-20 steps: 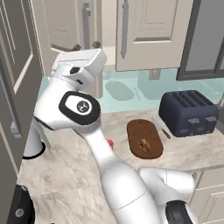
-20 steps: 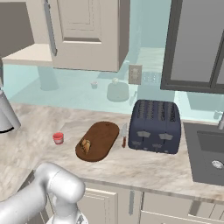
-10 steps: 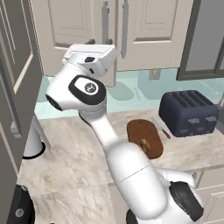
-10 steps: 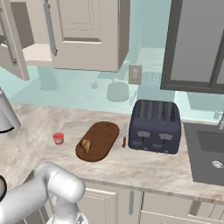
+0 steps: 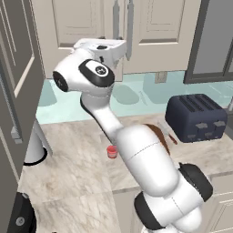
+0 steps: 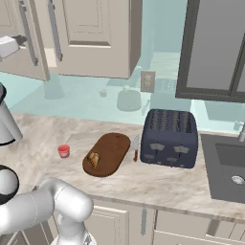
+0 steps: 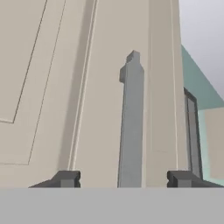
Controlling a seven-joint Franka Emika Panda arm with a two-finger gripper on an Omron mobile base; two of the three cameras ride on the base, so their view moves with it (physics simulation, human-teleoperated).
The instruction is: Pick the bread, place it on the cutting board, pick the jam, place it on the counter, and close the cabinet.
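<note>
The cabinet (image 6: 91,33) hangs above the counter (image 6: 43,134); its left door (image 6: 24,43) stands slightly ajar. My gripper (image 7: 124,179) is open, and the door's vertical metal handle (image 7: 131,122) rises between the two fingertips. My white hand (image 5: 103,48) is up against that door. The red jam (image 6: 63,151) jar stands on the counter left of the cutting board (image 6: 112,148). The bread (image 6: 93,159) lies on the board's near end. In the left base view the jam (image 5: 111,151) sits beside my arm, which hides most of the board (image 5: 160,133).
A dark navy toaster (image 6: 170,136) stands right of the board, with a knife (image 6: 135,147) between them. A sink (image 6: 229,165) is at the far right. A dark tall door (image 5: 13,91) stands close on the left.
The arm has lifted and swung the hand up to the cabinet's left door. That door has swung in from wide open to nearly shut.
</note>
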